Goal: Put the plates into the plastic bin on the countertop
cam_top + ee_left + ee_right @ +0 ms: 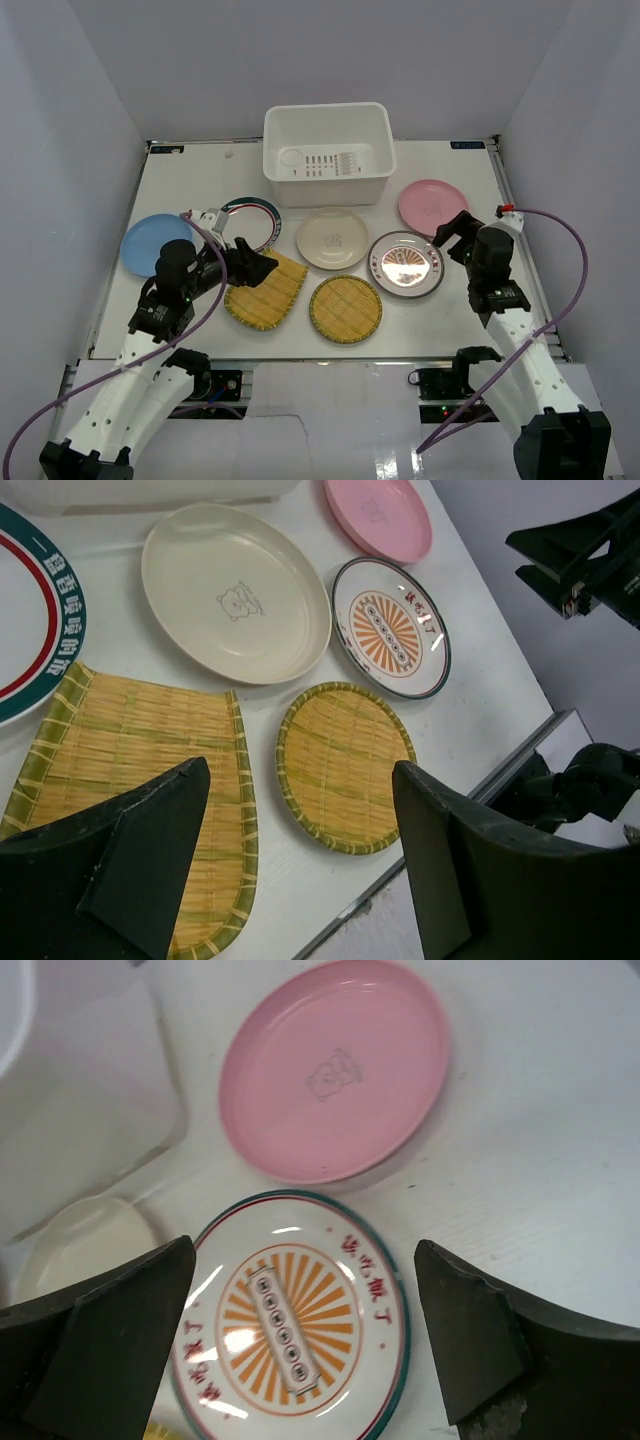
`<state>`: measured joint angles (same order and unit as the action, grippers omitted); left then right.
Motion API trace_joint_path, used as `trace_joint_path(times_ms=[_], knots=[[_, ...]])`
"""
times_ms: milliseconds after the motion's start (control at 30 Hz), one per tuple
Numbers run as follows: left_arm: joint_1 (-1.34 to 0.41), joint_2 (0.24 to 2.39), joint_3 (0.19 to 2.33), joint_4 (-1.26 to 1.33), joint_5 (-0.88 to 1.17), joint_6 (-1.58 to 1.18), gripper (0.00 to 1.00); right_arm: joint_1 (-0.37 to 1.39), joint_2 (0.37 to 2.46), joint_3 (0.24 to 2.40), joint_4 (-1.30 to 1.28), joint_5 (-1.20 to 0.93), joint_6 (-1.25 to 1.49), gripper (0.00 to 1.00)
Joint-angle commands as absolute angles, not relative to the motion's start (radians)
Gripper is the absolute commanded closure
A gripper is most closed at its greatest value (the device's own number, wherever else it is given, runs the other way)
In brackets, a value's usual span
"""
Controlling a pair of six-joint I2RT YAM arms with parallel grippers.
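Observation:
The white plastic bin (327,155) stands empty at the back of the countertop (200,175). In front of it lie the plates: blue (150,243), teal-rimmed (255,218), cream (332,238), pink (432,205), sunburst (405,263) and two woven bamboo ones (268,292) (346,308). My left gripper (255,265) hangs open over the left bamboo plate (130,750), with the round bamboo plate (345,765) between its fingers in the wrist view. My right gripper (452,232) is open above the sunburst plate (290,1315), just short of the pink plate (335,1065). Neither holds anything.
Pale grey walls close in the left, back and right sides. A dark strip edges the table front (440,830). Purple cables (575,270) loop from both arms. The right arm's gripper (580,565) shows in the left wrist view.

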<state>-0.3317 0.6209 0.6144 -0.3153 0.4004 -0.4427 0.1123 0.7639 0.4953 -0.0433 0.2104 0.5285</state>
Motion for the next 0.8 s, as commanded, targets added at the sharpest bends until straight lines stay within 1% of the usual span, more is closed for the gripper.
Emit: trace_joint_path(times_ms=[0,33,67,233,367,400,467,500,533,567,667,767], knots=[[-0.342,0.630,0.658,-0.385,0.408,-0.426,0.14,0.104,0.866,0.506,0.029,0.469,0.500,0.05],[-0.341,0.635,0.669,-0.402,0.397,-0.426,0.05,0.103,0.896,0.511,0.037,0.501,0.499,0.06],[-0.341,0.643,0.678,-0.419,0.367,-0.423,0.03,0.100,0.952,0.514,0.047,0.561,0.494,0.07],[-0.344,0.698,0.727,-0.515,0.344,-0.434,0.02,0.029,1.132,0.569,0.113,0.589,0.546,0.04],[-0.345,0.744,0.774,-0.589,0.269,-0.459,0.02,0.008,1.320,0.615,0.149,0.563,0.575,0.00],[-0.345,0.759,0.790,-0.625,0.218,-0.460,0.02,-0.024,1.351,0.627,0.149,0.551,0.587,0.00],[-0.345,0.816,0.827,-0.666,0.158,-0.477,0.02,-0.029,1.438,0.659,0.150,0.511,0.598,0.09],[-0.344,0.837,0.836,-0.702,0.117,-0.483,0.02,-0.032,1.462,0.669,0.150,0.499,0.612,0.11],[-0.344,0.862,0.845,-0.722,0.103,-0.488,0.02,-0.034,1.485,0.676,0.159,0.483,0.617,0.16],[-0.344,0.883,0.857,-0.736,0.094,-0.492,0.02,-0.035,1.524,0.690,0.166,0.448,0.621,0.19],[-0.342,0.945,0.862,-0.779,0.054,-0.521,0.02,-0.044,1.566,0.730,0.164,0.417,0.620,0.27],[-0.342,0.960,0.851,-0.778,0.000,-0.564,0.02,-0.058,1.592,0.744,0.176,0.374,0.620,0.30]])
